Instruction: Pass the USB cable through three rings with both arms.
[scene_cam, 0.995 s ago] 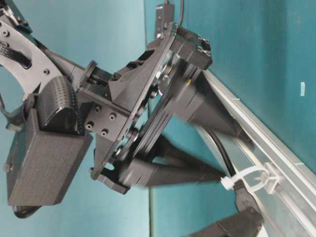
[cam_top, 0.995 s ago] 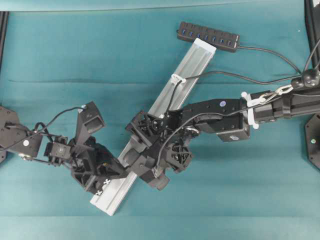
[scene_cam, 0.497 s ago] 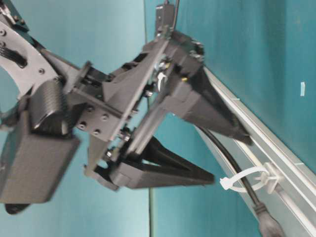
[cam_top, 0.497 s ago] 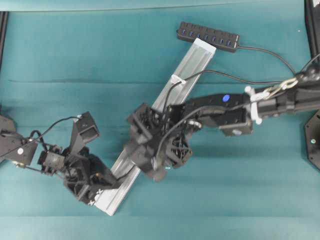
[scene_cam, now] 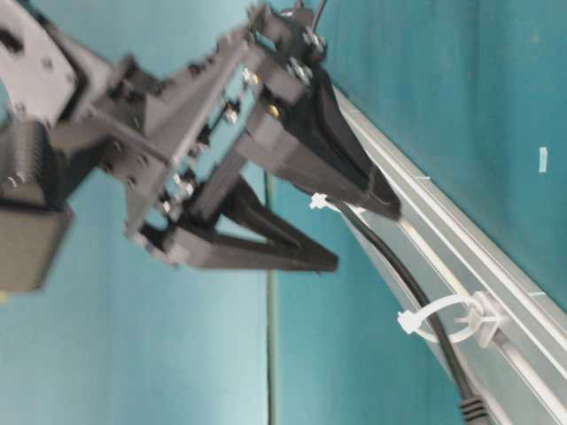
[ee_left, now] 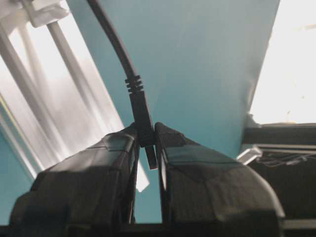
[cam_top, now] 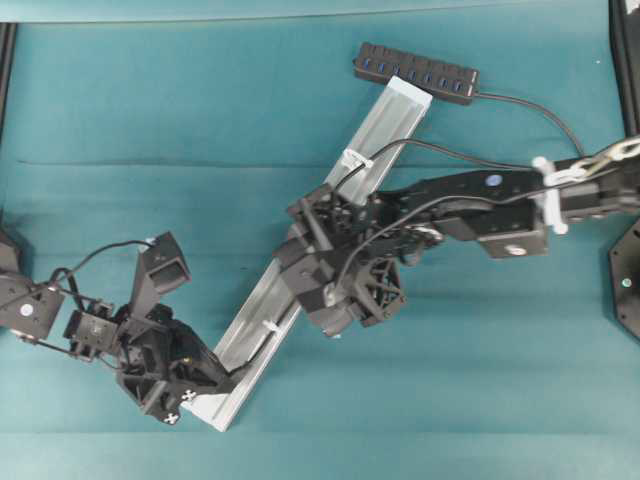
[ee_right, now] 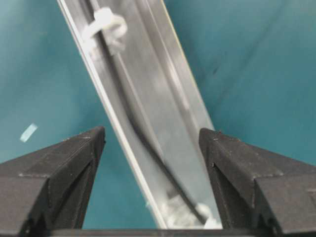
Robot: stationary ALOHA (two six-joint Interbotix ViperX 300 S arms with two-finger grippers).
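Note:
The black USB cable [cam_top: 425,146] comes in from the right and passes through the upper ring [cam_top: 355,158]. It then runs down the silver rail [cam_top: 385,125] and through a lower ring [cam_top: 270,328]. My left gripper [cam_top: 233,379] is shut on the cable's plug [ee_left: 143,118] at the rail's near end; the metal tip shows between the fingers. My right gripper [cam_top: 300,262] hangs open over the middle of the rail with its fingers astride it, holding nothing. The right wrist view shows the cable [ee_right: 143,143] between two rings [ee_right: 103,24] [ee_right: 187,217]. The third ring is hidden overhead.
A black multi-port hub [cam_top: 415,72] lies at the rail's far end, and its own lead [cam_top: 540,105] trails off to the right. The rail lies diagonally on a teal table cloth [cam_top: 150,120].
My left gripper has drawn the plug down-left, to the rail's near end. My right gripper has moved up-right along the rail, uncovering the lower ring with the cable through it.

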